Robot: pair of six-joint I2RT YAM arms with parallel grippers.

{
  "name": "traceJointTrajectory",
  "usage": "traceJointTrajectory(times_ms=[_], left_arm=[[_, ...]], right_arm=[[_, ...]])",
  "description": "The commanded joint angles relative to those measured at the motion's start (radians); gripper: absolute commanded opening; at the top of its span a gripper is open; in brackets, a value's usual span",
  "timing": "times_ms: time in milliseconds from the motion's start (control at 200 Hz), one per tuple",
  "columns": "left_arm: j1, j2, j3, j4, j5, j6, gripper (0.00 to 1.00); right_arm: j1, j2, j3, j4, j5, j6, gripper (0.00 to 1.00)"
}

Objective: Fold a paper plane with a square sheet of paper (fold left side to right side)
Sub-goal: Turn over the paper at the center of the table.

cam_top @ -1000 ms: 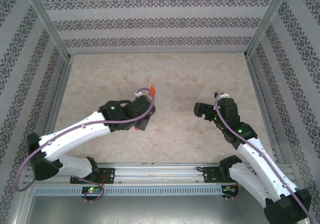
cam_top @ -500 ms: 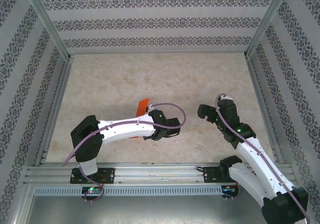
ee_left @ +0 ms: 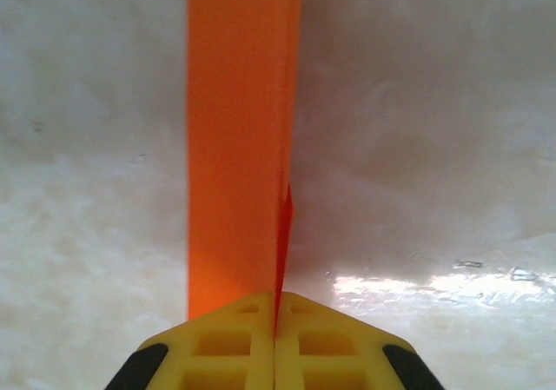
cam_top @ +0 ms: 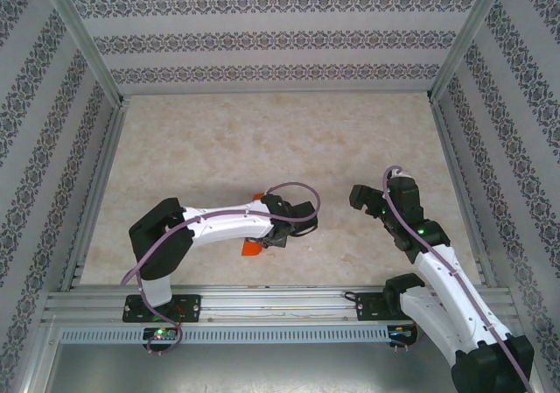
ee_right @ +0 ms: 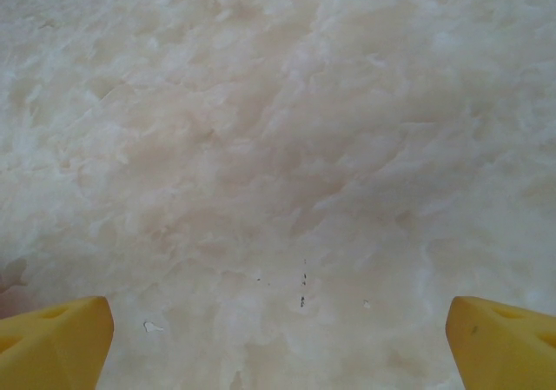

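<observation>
The left arm has swung the folded orange paper (ee_left: 239, 129) toward the near edge. A second ago the paper showed at 12 o'clock of the wrist; now it peeks out at 6 o'clock of the forearm. The left gripper (ee_left: 275, 320) stays clamped on its end, the strip running to 12 o'clock. This looks like carrying the paper in to set it down. The right gripper (cam_top: 357, 197) waits at 3 o'clock, jaws wide and empty, hardly moved.

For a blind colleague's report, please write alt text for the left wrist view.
The left hand, shut, pinches folded orange paper that runs straight up the picture as a narrow strip, over a pale marbled table.
</observation>
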Motion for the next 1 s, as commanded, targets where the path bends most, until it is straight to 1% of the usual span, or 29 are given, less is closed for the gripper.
traceJointTrajectory(times_ms=[0,35,170,240,330,455,520,625,689,774,894,994], left_arm=[[0.032,-0.021,-0.025,0.136,0.097,0.006,0.12],[0.039,-0.024,-0.031,0.158,0.117,0.005,0.15],[0.067,-0.027,-0.058,0.251,0.191,0.0,0.21],[0.081,-0.022,-0.067,0.291,0.232,0.003,0.27],[0.095,-0.027,-0.075,0.344,0.279,0.008,0.32],[0.112,-0.05,-0.096,0.421,0.336,0.017,0.41],[0.124,-0.074,-0.12,0.474,0.368,0.026,0.44],[0.149,-0.134,-0.169,0.579,0.417,0.039,0.5],[0.175,-0.186,-0.205,0.645,0.444,0.056,0.51],[0.212,-0.266,-0.254,0.707,0.453,0.09,0.52],[0.284,-0.382,-0.328,0.776,0.468,0.142,0.54],[0.352,-0.471,-0.39,0.815,0.473,0.18,0.54]], right_arm=[[-0.014,-0.005,-0.013,0.018,-0.035,0.003,0.98],[-0.015,-0.005,-0.013,0.019,-0.04,0.004,0.98],[-0.021,-0.001,-0.016,0.019,-0.058,0.003,0.98],[-0.023,0.003,-0.019,0.019,-0.072,0.001,0.98],[-0.028,0.011,-0.019,0.016,-0.093,-0.002,0.98],[-0.035,0.03,-0.014,0.008,-0.132,-0.009,0.98],[-0.04,0.041,-0.009,0.0,-0.152,-0.012,0.98],[-0.045,0.058,-0.001,-0.006,-0.192,-0.007,0.98],[-0.046,0.069,0.004,-0.006,-0.232,0.002,0.98],[-0.047,0.083,0.009,0.0,-0.299,0.015,0.98],[-0.044,0.109,0.01,0.016,-0.398,0.039,0.98],[-0.029,0.138,0.009,0.03,-0.447,0.069,0.94]])
